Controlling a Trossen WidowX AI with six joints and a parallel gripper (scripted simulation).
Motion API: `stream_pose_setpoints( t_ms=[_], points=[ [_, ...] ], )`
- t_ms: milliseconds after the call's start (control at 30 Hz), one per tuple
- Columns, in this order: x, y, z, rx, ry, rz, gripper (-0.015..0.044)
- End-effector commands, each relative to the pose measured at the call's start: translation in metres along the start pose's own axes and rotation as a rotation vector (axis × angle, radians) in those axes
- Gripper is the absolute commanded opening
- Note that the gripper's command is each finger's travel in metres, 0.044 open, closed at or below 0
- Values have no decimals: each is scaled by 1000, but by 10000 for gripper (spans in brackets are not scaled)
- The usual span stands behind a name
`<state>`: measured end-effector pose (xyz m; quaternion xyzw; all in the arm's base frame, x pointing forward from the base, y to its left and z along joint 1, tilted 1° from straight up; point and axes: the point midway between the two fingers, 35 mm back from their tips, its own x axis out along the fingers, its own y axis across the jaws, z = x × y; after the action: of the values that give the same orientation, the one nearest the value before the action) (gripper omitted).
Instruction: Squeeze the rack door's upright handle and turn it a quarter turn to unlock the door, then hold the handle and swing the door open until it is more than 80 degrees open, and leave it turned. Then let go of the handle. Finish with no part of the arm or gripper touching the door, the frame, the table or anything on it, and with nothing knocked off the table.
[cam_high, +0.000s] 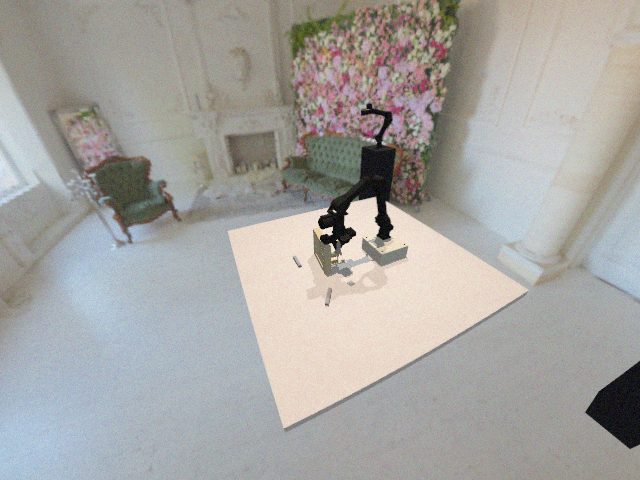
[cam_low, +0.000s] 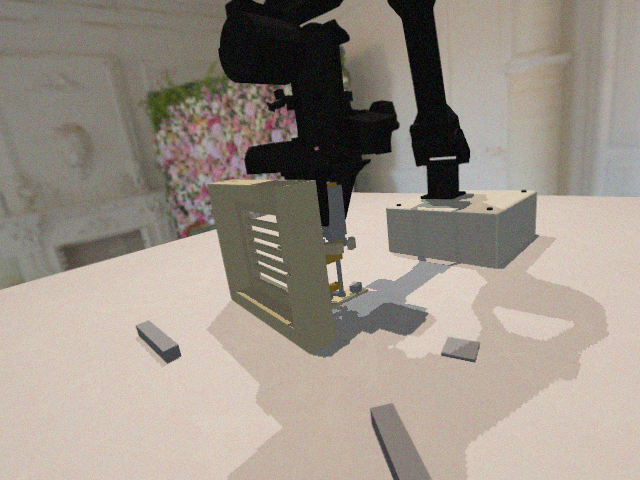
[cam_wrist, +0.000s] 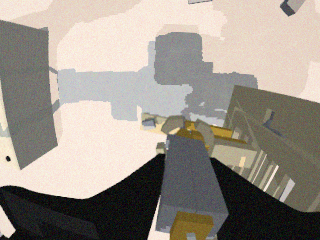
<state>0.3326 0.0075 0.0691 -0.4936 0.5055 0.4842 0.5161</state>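
Note:
The rack's khaki frame (cam_high: 324, 252) (cam_low: 306, 258) (cam_wrist: 295, 111) stands upright, with slats visible through its opening in the exterior view. The upright grey handle (cam_low: 336, 206) (cam_wrist: 189, 182) with ochre parts is on the side facing the arm's base. It looks turned relative to the frame; the exact angle is unclear. My gripper (cam_high: 337, 246) (cam_low: 336, 219) (cam_wrist: 186, 162) points down and is shut on the handle, one black finger on each side. A pale plate (cam_low: 356, 295) sticks out low beside the frame. The frame and gripper hide most of the door, so its opening angle cannot be told.
The arm's pale base box (cam_high: 384, 253) (cam_low: 439, 235) (cam_wrist: 27, 90) stands near the handle side. One grey bar (cam_high: 296, 261) (cam_low: 157, 341) lies beyond the frame. Another grey bar (cam_high: 328, 296) (cam_low: 398, 444) and a flat grey piece (cam_high: 351, 283) (cam_low: 461, 349) lie toward the exterior camera.

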Motion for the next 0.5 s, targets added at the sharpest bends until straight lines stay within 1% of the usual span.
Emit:
stream_pose_setpoints(
  t_ms=[0,267,467],
  points=[
    [0,0,0,-185,2,0,23],
    [0,0,0,-217,2,0,23],
    [0,0,0,-217,2,0,180]
  ],
)
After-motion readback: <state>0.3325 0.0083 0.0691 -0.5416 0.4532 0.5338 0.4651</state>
